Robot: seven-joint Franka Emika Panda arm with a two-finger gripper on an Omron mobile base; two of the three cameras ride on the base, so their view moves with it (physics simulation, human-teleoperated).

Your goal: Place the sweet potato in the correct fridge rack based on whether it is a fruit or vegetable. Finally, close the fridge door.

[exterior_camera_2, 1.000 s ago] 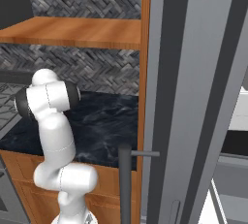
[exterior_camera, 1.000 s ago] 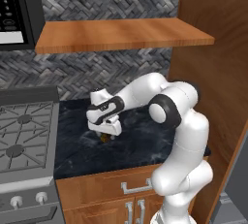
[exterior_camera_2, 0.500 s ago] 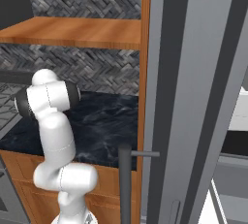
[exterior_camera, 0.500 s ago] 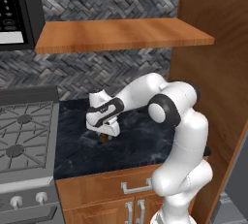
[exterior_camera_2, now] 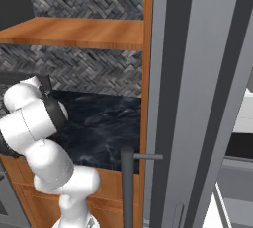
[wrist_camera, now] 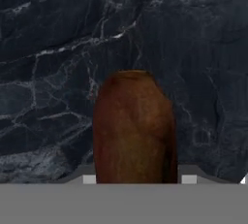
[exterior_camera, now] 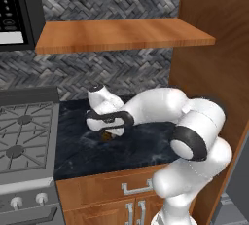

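Now fingers (wrist_camera: pixel 185 179) clamp sweet potato (wrist_camera: pixel 134 128) mid-counter (exterior_camera: pixel 141 146).

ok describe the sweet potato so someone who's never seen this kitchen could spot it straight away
Start at the dark marbled counter between the stove and the tall wooden panel, under the wooden shelf. The white arm's gripper reaches down onto it, and the sweet potato sits between its fingers. It is a small stubby brown lump with an orange tinge.

The dark counter (exterior_camera: pixel 146 146) has bare room all around. A wooden shelf (exterior_camera: pixel 121 34) hangs above, and a tall wooden wall (exterior_camera: pixel 214 73) blocks the right.
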